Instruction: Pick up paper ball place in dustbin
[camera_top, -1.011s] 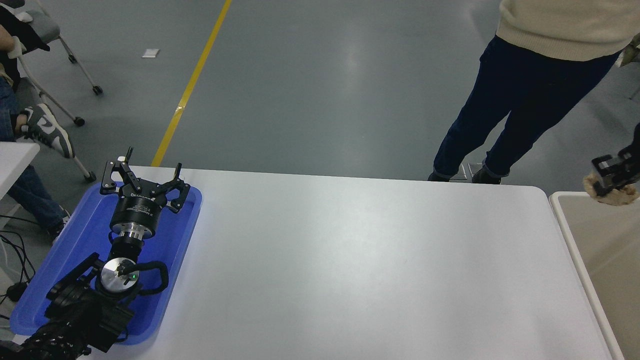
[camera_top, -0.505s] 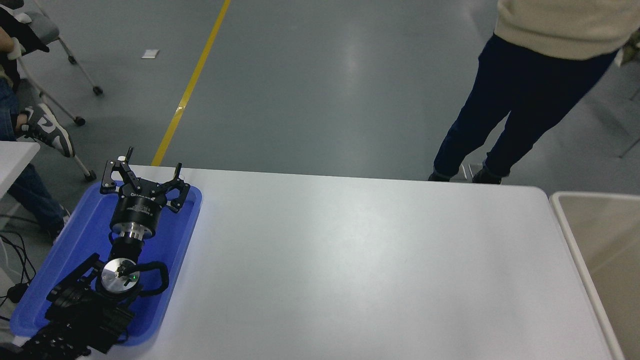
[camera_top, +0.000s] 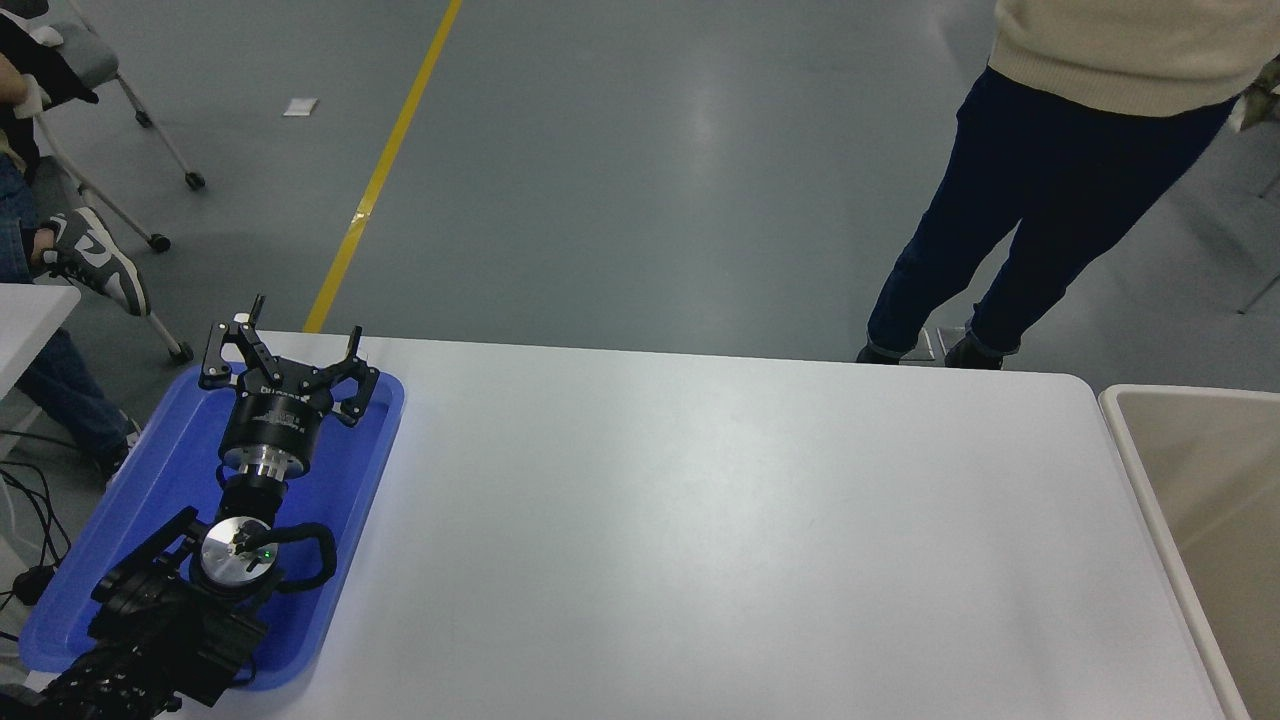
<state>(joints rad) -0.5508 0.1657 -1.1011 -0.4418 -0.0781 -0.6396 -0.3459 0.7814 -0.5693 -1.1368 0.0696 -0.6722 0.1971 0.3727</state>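
The beige dustbin (camera_top: 1152, 482) with a pale cream rim stands off the table's right edge; only its left part shows, and the visible inner wall is bare. The paper ball is out of view. My right gripper and arm are out of view. My left gripper (camera_top: 288, 338) is parked at the lower left over the blue tray, open and empty.
The white table (camera_top: 720, 530) fills the middle of the view. A shallow blue tray (camera_top: 80, 560) lies at its left end under my left arm. A person in dark trousers (camera_top: 1000, 230) stands at the far right side. A wheeled chair (camera_top: 120, 110) and a seated person's shoe (camera_top: 95, 260) are at the far left.
One second ago my right gripper held the paper ball over the dustbin's far rim at the right edge. It has since left the view with the ball. The left arm has not moved.
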